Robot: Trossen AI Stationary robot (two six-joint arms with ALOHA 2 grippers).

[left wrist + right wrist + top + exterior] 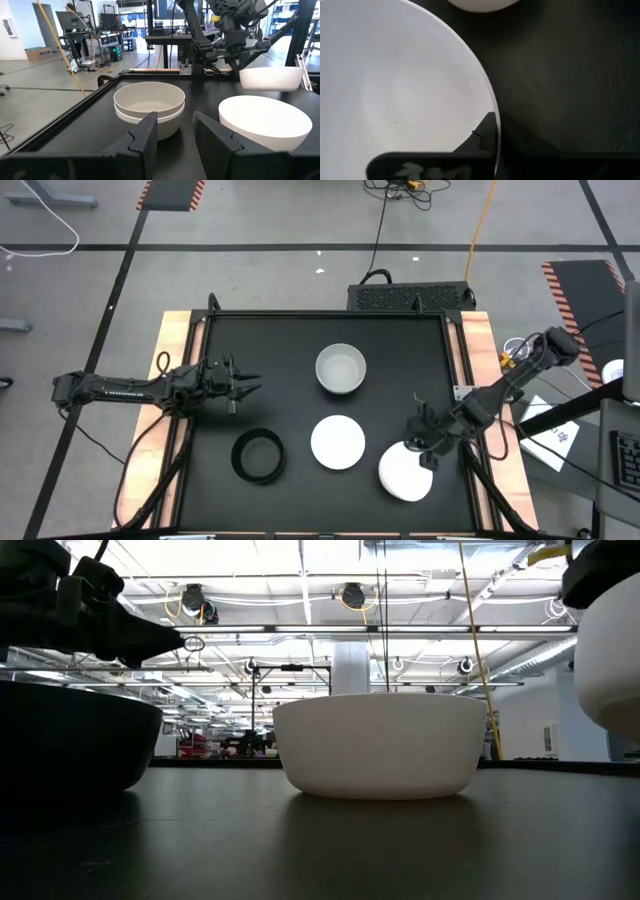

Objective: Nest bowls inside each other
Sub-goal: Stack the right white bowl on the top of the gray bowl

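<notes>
Bowls spread over the black bench (300, 360). Right tool (428, 448) clamped on the rim of a white bowl (404, 474) at the near right corner, one finger inside the rim (right wrist view shows it), bowl lifted clear of the bench in the left wrist view. Another white bowl (338, 442) sits mid-bench just beside it, not touching. Light grey stack (341, 369), two bowls nested by the look of the double rim, stands farther back. Black bowl (257, 456) at near left, apart from the rest. Left tool (243, 388) hovers at the left side of the bench, fingers apart, holding nothing.
</notes>
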